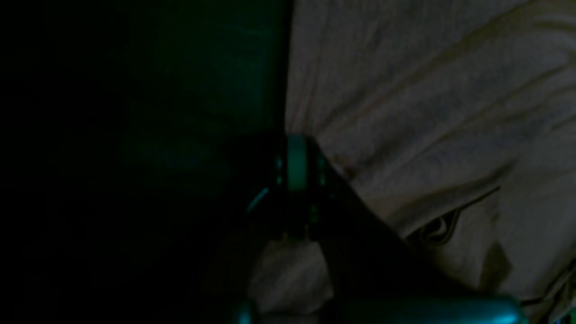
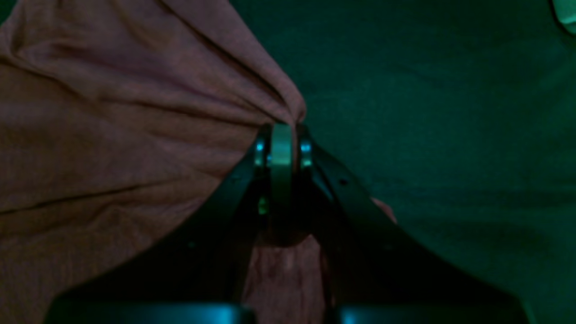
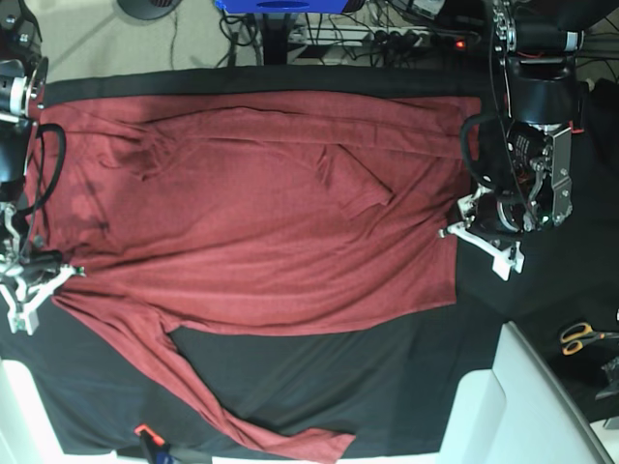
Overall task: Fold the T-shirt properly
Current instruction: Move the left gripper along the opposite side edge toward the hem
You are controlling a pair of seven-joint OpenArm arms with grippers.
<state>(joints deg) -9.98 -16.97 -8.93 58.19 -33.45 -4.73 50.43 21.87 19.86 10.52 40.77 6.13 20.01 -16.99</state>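
Observation:
The brick-red T-shirt (image 3: 251, 213) lies spread wide across the black table cloth (image 3: 406, 377), with wrinkles near its middle. One long sleeve (image 3: 213, 406) trails toward the front edge. My left gripper (image 3: 453, 230) is at the shirt's right edge and is shut on the fabric. In the left wrist view, the left gripper (image 1: 297, 153) pinches the T-shirt (image 1: 427, 112) at its border. My right gripper (image 3: 58, 273) is at the shirt's left edge. In the right wrist view, the right gripper (image 2: 281, 135) is shut on a gathered corner of the T-shirt (image 2: 112, 135).
Scissors with orange handles (image 3: 585, 335) lie on the cloth at the far right. A white block (image 3: 522, 406) stands at the front right corner. A small orange-tipped object (image 3: 150, 440) sits at the front edge. Cables and stands crowd the floor behind the table.

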